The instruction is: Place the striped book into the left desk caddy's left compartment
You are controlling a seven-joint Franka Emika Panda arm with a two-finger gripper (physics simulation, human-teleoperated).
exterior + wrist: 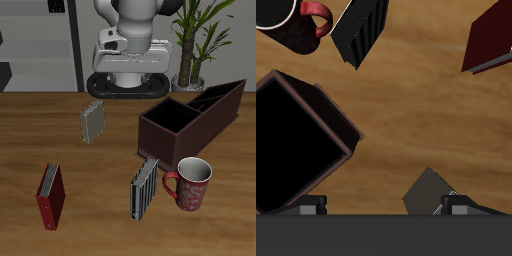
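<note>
The striped book (145, 188) stands upright on the worktop (90, 235), just beside the mug (190, 184) on the side away from the mug's body, handle between them, and nearer the worktop's front edge than the caddy (190, 113). Standing on its lower edge with its top free, it offers a thin spine that two fingers could close across from above, which is probably why it was set that way. The caddy lies farther back than the mug, its long maroon body angled away toward the plant (198, 38), open top up, so a book can be lowered straight into a compartment; from the wrist view the near compartment (296, 140) reads as a black well with a maroon rim. A grey book (93, 121) stands well apart from the mug, farther back, and a red book (51, 195) stands apart from the mug toward the front edge. The claw (384, 207) hangs high above the worktop, back from the mug, near the robot's base; only the two finger tips (314, 206) show at the rim of its own view, spread wide with nothing between them. I judge the task not yet begun: the arm must first travel forward to the striped book, keeping clear of the mug handle so close beside it
</note>
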